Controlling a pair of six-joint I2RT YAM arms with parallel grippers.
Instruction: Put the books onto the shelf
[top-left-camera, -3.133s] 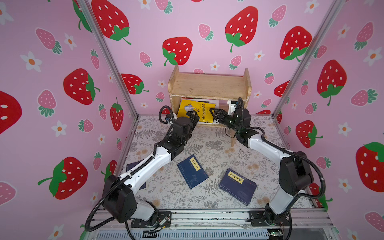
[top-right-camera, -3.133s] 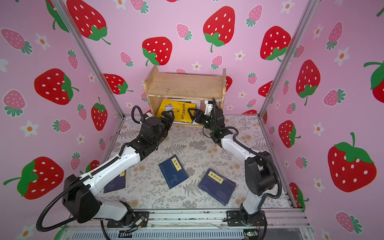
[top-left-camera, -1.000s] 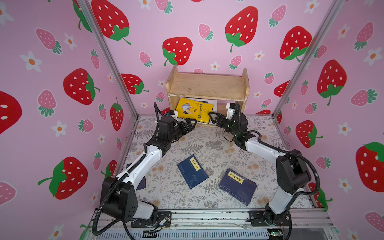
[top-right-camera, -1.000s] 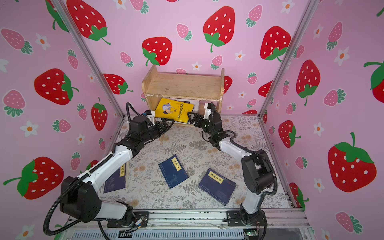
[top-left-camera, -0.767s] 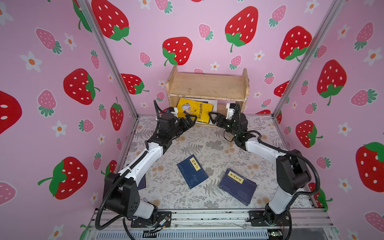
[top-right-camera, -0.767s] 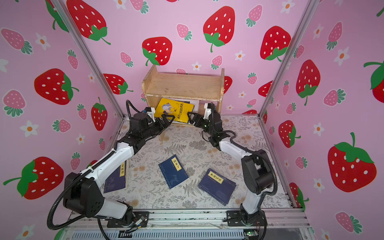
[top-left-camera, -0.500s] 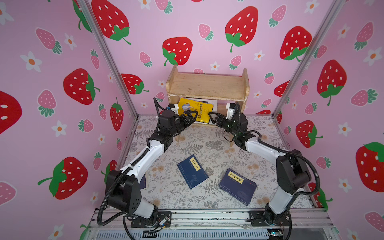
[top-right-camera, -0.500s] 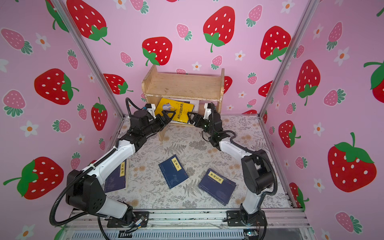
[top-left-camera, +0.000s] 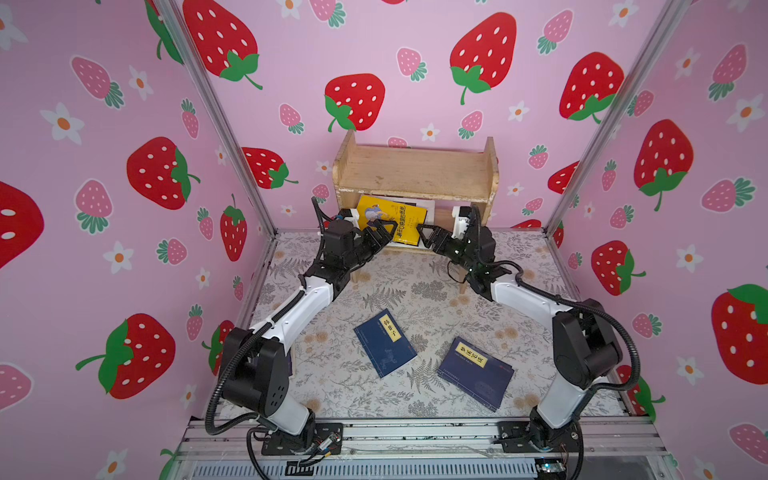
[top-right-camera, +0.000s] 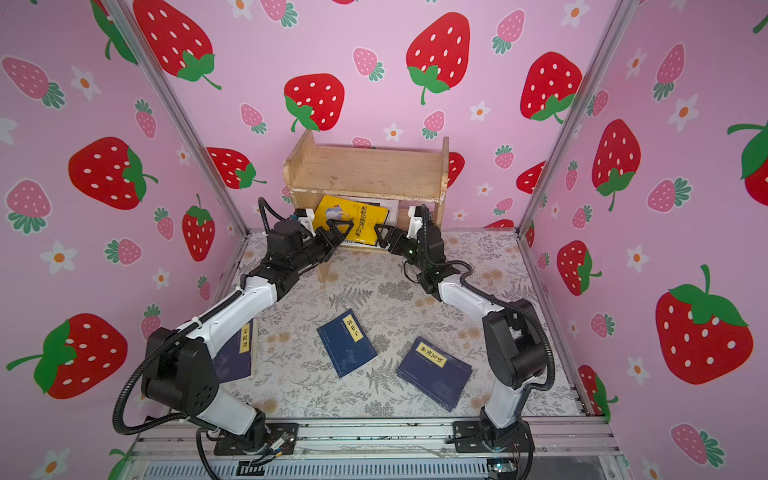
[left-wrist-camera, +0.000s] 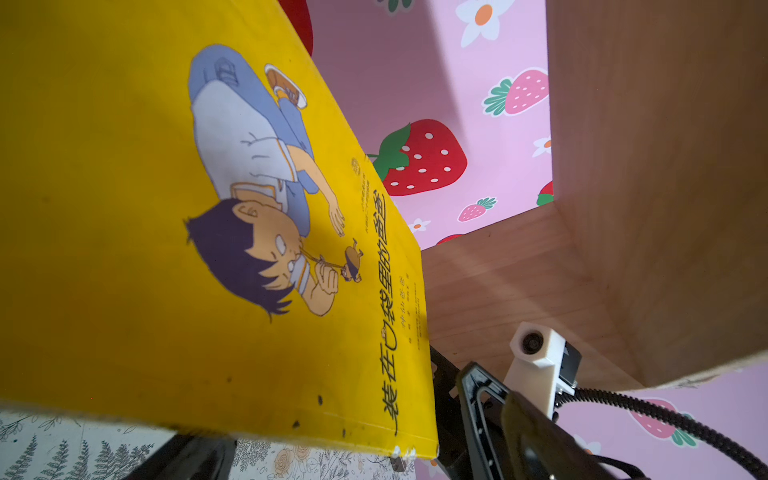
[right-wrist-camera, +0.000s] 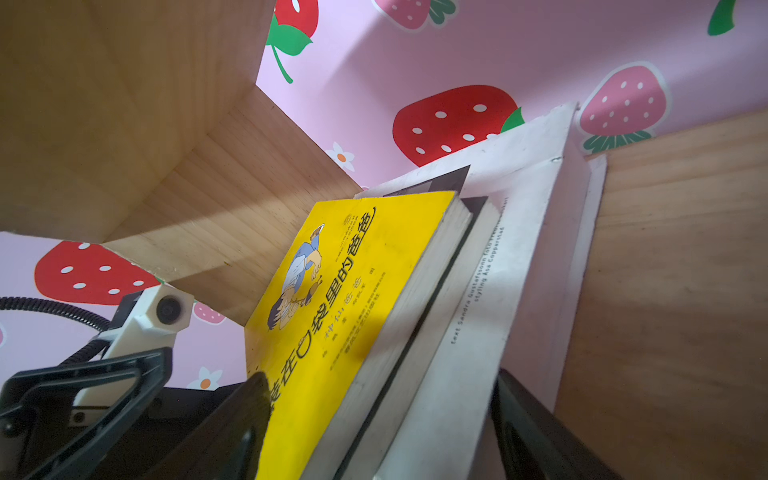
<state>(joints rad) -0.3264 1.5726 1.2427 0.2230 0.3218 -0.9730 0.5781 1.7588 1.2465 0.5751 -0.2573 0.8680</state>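
Observation:
The wooden shelf (top-left-camera: 415, 172) (top-right-camera: 365, 170) stands against the back wall. In its lower tier a yellow cartoon book (top-left-camera: 392, 216) (top-right-camera: 349, 214) (left-wrist-camera: 124, 208) (right-wrist-camera: 332, 291) leans on a dark-covered book (right-wrist-camera: 476, 205) and a thick white book (right-wrist-camera: 490, 270). My right gripper (top-left-camera: 426, 237) (top-right-camera: 382, 235) (right-wrist-camera: 380, 380) straddles this stack, one jaw on the yellow cover and one behind the white book. My left gripper (top-left-camera: 382, 235) (top-right-camera: 338, 232) (left-wrist-camera: 357, 424) is open at the yellow book's lower left corner. Two navy books (top-left-camera: 384, 343) (top-left-camera: 476, 372) lie flat on the mat.
A third navy book (top-right-camera: 235, 349) lies at the front left, partly under my left arm. Pink strawberry walls and metal posts (top-left-camera: 224, 124) close in the floral mat (top-left-camera: 415, 291). The shelf's short leg (top-right-camera: 322, 272) stands just beside my left wrist.
My left gripper has turned, its wrist swinging left, with its fingers still at the yellow book's lower left corner. The right arm and the books have stayed still.

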